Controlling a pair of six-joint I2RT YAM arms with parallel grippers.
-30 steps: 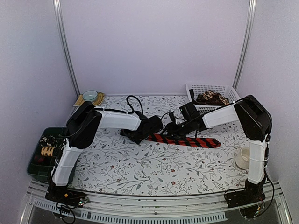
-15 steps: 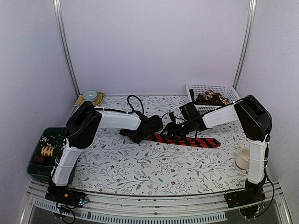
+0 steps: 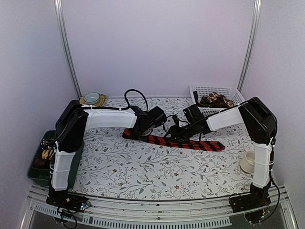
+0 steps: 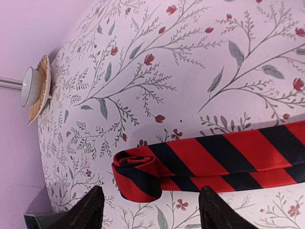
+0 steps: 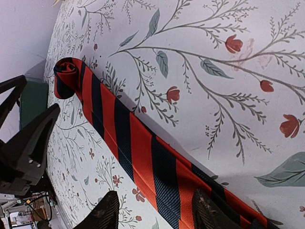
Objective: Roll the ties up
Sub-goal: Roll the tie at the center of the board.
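Nearest the arm bases, a white ceramic cup (image 3: pixel 247 161) stands at the right of the flower-printed worktop (image 3: pixel 157 176). A dark green plastic bin (image 3: pixel 38 164) sits off its left edge.

Mid-worktop, the red fabric necktie with black diagonal stripes (image 3: pixel 186 142) lies flat, its left end wound into a few turns. The left gripper (image 4: pixel 151 189) has its jaws open, one finger each side of the wound end and clear of it. It has let go of the roll and is lifting away from it. The right gripper (image 5: pixel 158 192) stands with jaws apart astride the flat strip. No pinch is visible, and it probably keeps the strip straight.

The overhead view does not resolve the wound end. The left wrist view shows it plainly, and the right wrist view shows the strip running to it.

Only the overhead view shows both far items. A white plastic basket (image 3: pixel 228 90) holds brown-patterned ties (image 3: pixel 215 100), and a pale bowl on a woven mat (image 3: pixel 91 98) stands far left.
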